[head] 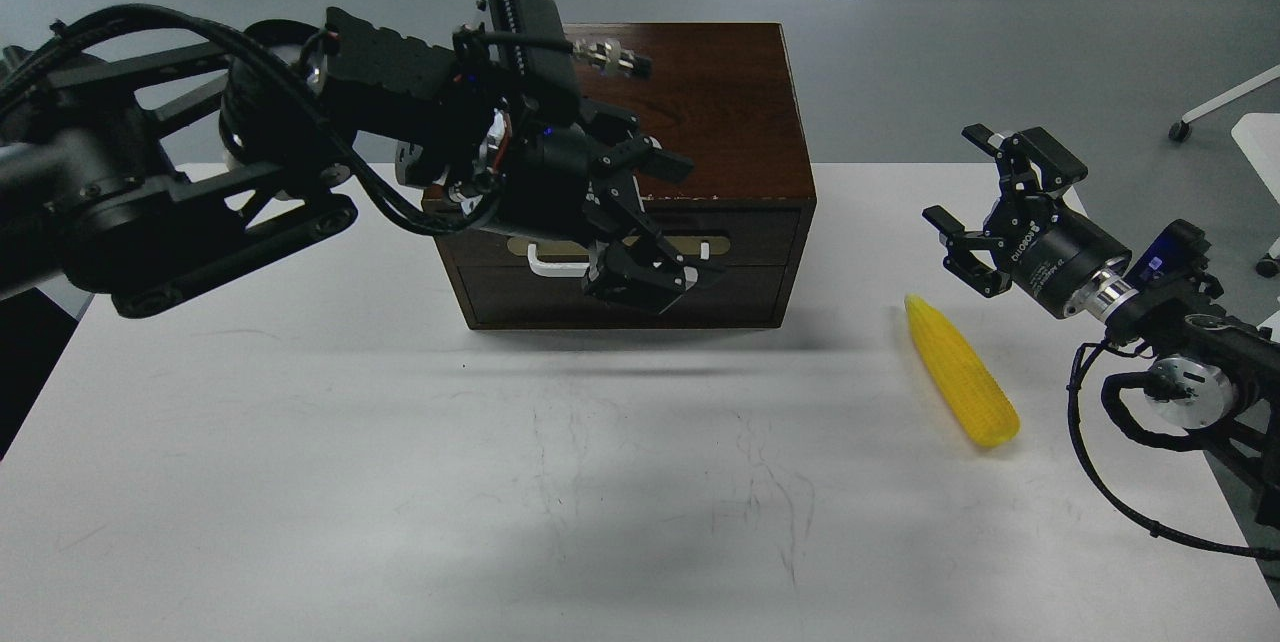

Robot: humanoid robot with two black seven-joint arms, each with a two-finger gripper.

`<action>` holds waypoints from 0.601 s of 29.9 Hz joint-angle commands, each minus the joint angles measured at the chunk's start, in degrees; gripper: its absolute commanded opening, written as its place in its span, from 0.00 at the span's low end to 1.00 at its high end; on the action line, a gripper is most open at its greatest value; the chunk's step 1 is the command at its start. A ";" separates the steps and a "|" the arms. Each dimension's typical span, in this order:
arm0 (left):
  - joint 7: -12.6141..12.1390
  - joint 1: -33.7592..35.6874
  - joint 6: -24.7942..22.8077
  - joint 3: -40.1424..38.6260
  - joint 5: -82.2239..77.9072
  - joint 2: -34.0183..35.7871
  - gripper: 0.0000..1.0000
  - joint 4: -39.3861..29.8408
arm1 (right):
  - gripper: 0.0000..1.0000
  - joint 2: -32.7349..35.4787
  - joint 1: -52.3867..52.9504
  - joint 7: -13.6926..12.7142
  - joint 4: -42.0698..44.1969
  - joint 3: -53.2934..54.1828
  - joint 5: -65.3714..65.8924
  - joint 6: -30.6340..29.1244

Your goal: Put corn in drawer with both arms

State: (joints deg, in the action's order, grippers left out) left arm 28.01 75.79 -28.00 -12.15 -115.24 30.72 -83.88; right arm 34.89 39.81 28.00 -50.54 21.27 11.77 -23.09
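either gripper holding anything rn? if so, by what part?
Right gripper: open, empty, above the yellow plastic corn cob. Left gripper: at the brown wooden drawer's white bar handle; open, empty.

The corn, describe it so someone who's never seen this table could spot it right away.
On the white table, look right of the dark brown wooden box. The corn lies flat there, just below the right gripper, untouched. It is the only bright yellow thing, a tapered cob with its pointed end toward the box.

The box (pixel 690 102) stands at the upper centre of the table (pixel 400 482), its drawer (pixel 740 237) facing the frame's bottom. The left pincer (pixel 650 232) hangs before the drawer. The corn (pixel 960 385) lies at right, below the right pincer (pixel 985 207).
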 commanded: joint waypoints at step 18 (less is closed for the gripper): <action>-0.01 4.46 0.00 12.86 -9.76 -8.48 0.98 8.55 | 1.00 0.00 -0.44 0.00 0.18 0.00 0.01 0.06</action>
State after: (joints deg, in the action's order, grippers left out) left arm 28.00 80.66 -28.00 0.18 -125.00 23.00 -76.56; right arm 34.89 39.32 28.00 -50.37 21.27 11.77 -23.02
